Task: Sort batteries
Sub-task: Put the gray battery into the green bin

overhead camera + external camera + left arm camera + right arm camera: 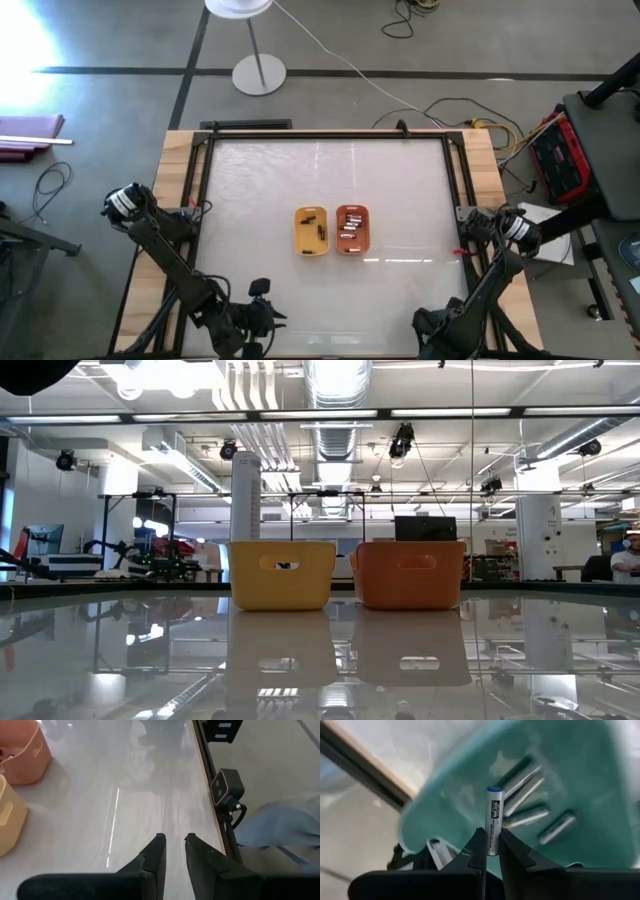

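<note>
A yellow tray (311,230) with dark batteries (313,228) and an orange tray (352,229) with silvery batteries (350,229) stand side by side mid-table. In the right wrist view a teal tray (570,760) holding several silvery batteries (530,815) lies just beyond my right gripper (492,837), which is shut on a silver battery with a blue end (494,815). My left gripper (175,845) hovers near the table's front edge, slightly open with nothing between its fingers. The teal tray does not show in the high view. My right gripper pinches the silver battery by its plain end (493,847) between its two fingers. The battery lies along the fingers, its blue-capped end (494,790) sticking out past the fingertips. It is clear of the teal tray behind it.
A small camera (227,787) is mounted on the table's front rail (202,755) close to my left gripper. Pale blue cloth (280,820) shows beyond that edge. Bare table surface (400,180) lies around the two middle trays.
</note>
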